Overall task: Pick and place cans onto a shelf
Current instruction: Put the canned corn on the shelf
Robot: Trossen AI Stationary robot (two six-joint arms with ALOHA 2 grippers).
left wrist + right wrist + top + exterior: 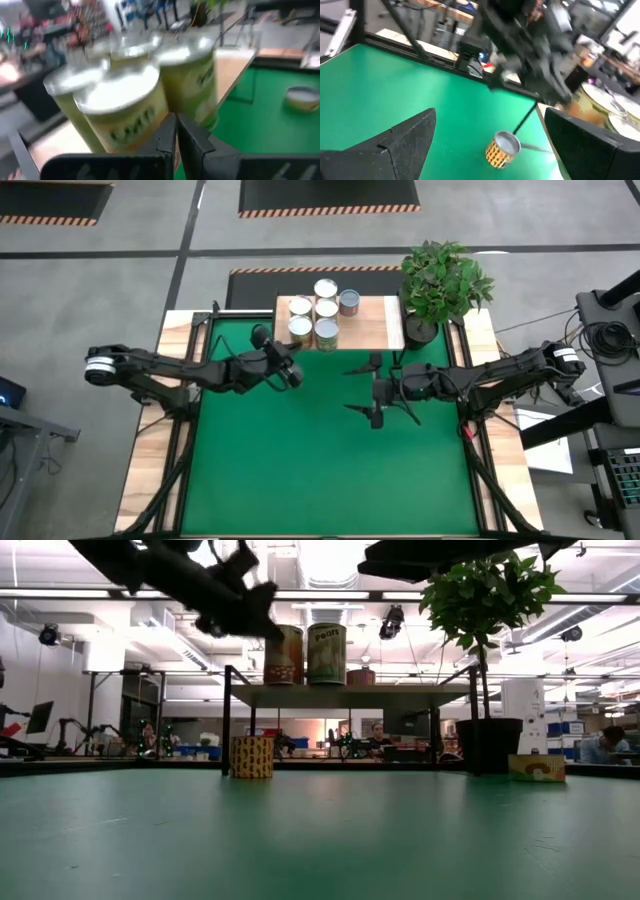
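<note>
Six cans point(318, 310) stand on the shelf point(372, 328) at the table's far edge. Two more cans stand on the green table point(330, 470), one toward the left and one toward the right. The left gripper point(292, 372), fingers closed and empty, is near the shelf's front left corner. The right gripper point(366, 389) waits wide open nearby.

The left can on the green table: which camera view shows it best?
The right wrist view: the can shows whole, silvery top and orange-patterned side, on the green table. The low view shows only its side. The left wrist view does not show it. The high view does not show it clearly.
</note>
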